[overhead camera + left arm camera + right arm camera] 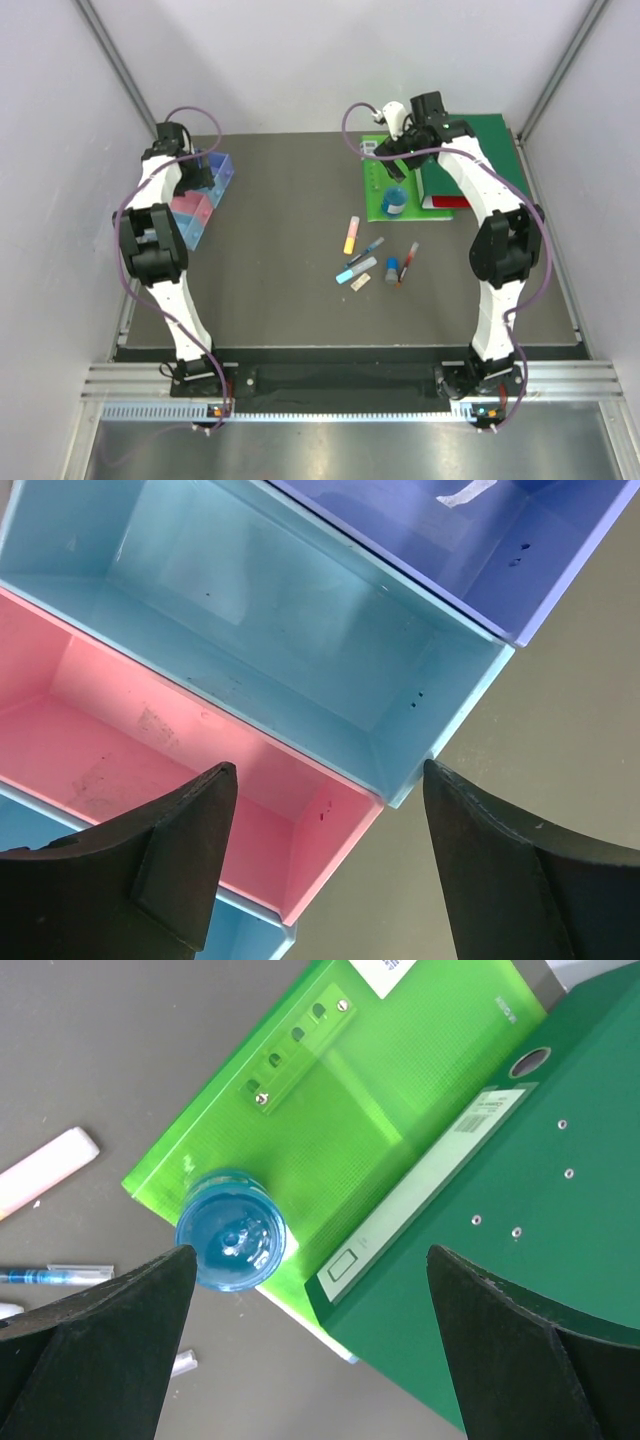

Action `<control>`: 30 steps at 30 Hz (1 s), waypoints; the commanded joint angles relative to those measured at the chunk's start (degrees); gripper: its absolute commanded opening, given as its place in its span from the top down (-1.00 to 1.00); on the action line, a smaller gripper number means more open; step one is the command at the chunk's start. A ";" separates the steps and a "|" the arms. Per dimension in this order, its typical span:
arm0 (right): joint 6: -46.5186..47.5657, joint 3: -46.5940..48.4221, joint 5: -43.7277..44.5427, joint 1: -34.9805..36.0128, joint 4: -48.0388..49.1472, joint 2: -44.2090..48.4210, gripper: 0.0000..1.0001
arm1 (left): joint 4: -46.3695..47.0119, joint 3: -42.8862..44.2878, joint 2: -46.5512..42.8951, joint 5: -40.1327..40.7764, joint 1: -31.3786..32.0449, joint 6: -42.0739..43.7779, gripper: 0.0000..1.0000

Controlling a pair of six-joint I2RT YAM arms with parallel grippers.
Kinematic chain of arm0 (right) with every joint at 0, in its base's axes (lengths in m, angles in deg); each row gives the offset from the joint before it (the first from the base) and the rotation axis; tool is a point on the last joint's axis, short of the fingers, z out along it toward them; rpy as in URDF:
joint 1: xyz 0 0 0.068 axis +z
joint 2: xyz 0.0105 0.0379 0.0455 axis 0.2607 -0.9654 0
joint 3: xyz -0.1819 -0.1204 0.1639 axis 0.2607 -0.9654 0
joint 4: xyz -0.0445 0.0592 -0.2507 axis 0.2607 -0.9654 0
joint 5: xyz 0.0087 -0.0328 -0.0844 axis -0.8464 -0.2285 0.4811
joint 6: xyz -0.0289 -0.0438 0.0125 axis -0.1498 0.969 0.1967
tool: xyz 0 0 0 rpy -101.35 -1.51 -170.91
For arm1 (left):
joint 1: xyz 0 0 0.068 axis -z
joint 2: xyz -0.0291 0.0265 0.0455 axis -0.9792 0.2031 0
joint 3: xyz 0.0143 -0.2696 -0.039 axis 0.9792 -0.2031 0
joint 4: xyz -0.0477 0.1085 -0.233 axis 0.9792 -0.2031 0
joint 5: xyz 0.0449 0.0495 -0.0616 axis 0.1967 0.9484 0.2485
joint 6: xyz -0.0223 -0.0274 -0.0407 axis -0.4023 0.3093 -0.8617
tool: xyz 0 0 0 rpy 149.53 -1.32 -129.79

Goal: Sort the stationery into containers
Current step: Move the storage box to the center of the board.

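Observation:
Four translucent bins stand in a row at the left: purple (217, 168), light blue (205, 186), pink (188, 206), blue (190, 230). In the left wrist view the purple (420, 540), light-blue (250, 610) and pink (150, 730) bins look empty. My left gripper (329, 770) is open and empty above the pink bin's corner. My right gripper (310, 1255) is open and empty above the round blue cup (231, 1230), which sits on a light-green binder (340, 1110). The highlighter (352, 235), dark pen (366, 250), light-blue marker (356, 270), tan eraser (361, 283), blue cylinder (391, 270) and red pen (408, 262) lie mid-table.
A dark green binder (480, 150) lies at the back right, partly over the light-green binder (380, 180). The blue cup (394, 201) sits at that binder's near edge. White walls enclose the dark table (290, 200) on three sides.

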 commanded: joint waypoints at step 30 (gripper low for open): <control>-0.25 6.04 2.19 0.91 -0.37 1.42 -0.99 | 6.64 -1.38 -1.54 -19.36 3.56 20.35 -0.50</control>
